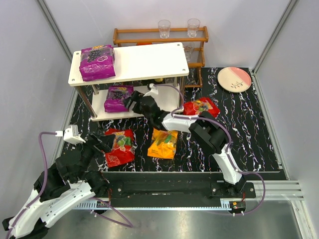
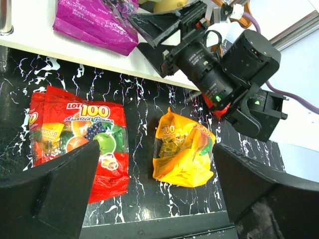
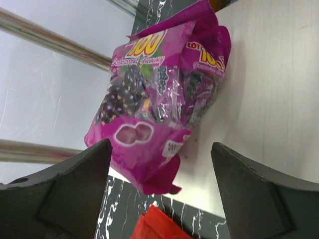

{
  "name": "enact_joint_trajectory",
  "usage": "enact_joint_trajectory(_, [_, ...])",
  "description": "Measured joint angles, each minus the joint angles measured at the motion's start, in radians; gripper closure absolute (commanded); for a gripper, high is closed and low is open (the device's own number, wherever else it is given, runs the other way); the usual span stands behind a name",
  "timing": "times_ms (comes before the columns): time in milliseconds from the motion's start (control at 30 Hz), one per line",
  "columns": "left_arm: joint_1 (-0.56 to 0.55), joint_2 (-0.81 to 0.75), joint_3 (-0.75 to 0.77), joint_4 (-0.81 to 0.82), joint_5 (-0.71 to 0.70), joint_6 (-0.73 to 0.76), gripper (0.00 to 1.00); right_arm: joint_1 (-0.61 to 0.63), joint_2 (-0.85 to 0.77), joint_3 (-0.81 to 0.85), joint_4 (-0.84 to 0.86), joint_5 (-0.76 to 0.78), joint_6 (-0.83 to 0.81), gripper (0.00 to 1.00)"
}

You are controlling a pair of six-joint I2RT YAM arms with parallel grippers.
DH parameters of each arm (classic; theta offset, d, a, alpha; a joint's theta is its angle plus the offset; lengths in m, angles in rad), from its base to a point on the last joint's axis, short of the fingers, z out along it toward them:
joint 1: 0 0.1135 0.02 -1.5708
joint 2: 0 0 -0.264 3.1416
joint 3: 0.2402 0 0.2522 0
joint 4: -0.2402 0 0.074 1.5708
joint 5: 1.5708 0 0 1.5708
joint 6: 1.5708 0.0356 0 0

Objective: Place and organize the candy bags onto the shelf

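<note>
The white shelf [image 1: 149, 59] stands at the back left. One purple candy bag [image 1: 97, 62] lies on its top board, another [image 1: 118, 98] on its lower board. My right gripper [image 1: 133, 102] is open at that lower bag; in the right wrist view the bag's [image 3: 149, 114] near end lies between the spread fingers, untouched, gripper [image 3: 160, 147]. On the table lie a red bag [image 1: 119, 147], an orange bag [image 1: 163, 143] and a second red bag [image 1: 200, 106], partly behind the right arm. My left gripper [image 1: 102, 142] hangs open and empty over the front edge, red bag [image 2: 75, 134] and orange bag [image 2: 182, 154] ahead of it, gripper [image 2: 155, 149].
A brown wooden rack [image 1: 159, 37] with clear glasses stands behind the shelf. A pink and white plate [image 1: 234, 78] sits at the back right. The shelf's silver legs [image 3: 45, 37] run close beside the right gripper. Grey walls close in the black marbled table [image 1: 249, 129].
</note>
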Motion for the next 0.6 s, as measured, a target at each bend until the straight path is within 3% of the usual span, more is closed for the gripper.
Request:
enact_joint_trajectory(133, [0.0, -0.003, 0.0, 0.0, 0.0, 0.008, 0.01, 0.0, 0.078, 0.127, -0.058, 0.019, 0.0, 0.1])
enact_joint_trajectory(167, [0.0, -0.006, 0.0, 0.0, 0.0, 0.008, 0.01, 0.0, 0.1, 0.164, -0.08, 0.023, 0.0, 0.15])
enact_joint_trajectory(200, [0.0, -0.008, 0.0, 0.0, 0.0, 0.01, 0.01, 0.0, 0.124, 0.202, -0.093, 0.026, -0.001, 0.23])
enact_joint_trajectory(267, [0.0, -0.012, 0.0, 0.0, 0.0, 0.011, 0.01, 0.0, 0.164, 0.26, -0.125, 0.028, -0.005, 0.5])
enact_joint_trajectory(300, [0.0, -0.013, 0.0, 0.0, 0.0, 0.011, 0.01, 0.0, 0.181, 0.283, -0.139, 0.029, -0.01, 0.79])
enact_joint_trajectory(367, [0.0, -0.017, 0.001, 0.0, 0.0, 0.012, 0.01, -0.002, 0.198, 0.301, -0.144, 0.025, -0.01, 0.97])
enact_joint_trajectory(500, [0.0, -0.022, 0.006, 0.0, 0.0, 0.016, 0.01, -0.005, 0.15, 0.236, -0.07, 0.003, -0.006, 1.0])
enact_joint_trajectory(600, [0.0, -0.026, 0.006, 0.0, -0.002, 0.019, 0.01, -0.005, 0.037, 0.056, -0.024, -0.035, -0.021, 1.0])
